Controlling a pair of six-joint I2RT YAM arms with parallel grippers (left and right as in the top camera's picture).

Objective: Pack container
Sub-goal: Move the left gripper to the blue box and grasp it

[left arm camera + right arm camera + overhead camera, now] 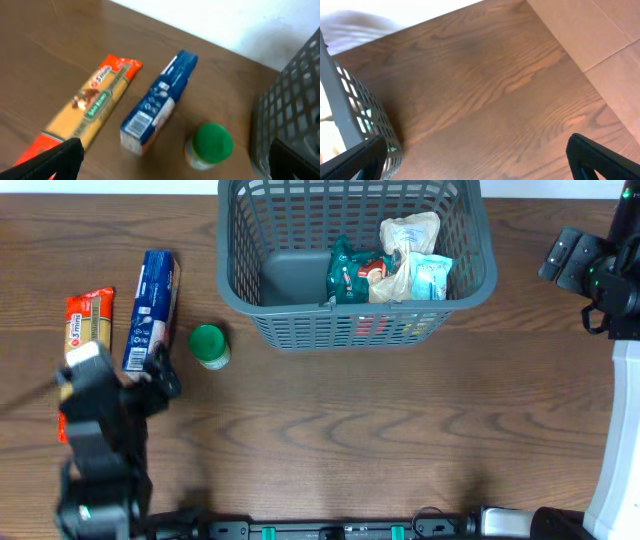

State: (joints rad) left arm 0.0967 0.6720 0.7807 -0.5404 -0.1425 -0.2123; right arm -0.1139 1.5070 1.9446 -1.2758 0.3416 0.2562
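Observation:
The dark grey lattice container (240, 275) stands at the back middle and holds a green packet (352, 272), a beige bag (410, 230) and a light blue packet (432, 277). On the table to its left lie a blue box (152, 310), an orange pasta packet (88, 325) and a green-lidded jar (209, 346). My left gripper (150, 380) is open and empty, just in front of the blue box (159, 100) and the jar (210, 146), with the pasta packet (90, 102) to its left. My right gripper (480, 165) is open and empty over bare table right of the container (360, 115).
The container's wall (292, 105) fills the right edge of the left wrist view. A pale cardboard surface (605, 35) lies beyond the table's right edge. The right arm (600, 275) sits at the far right.

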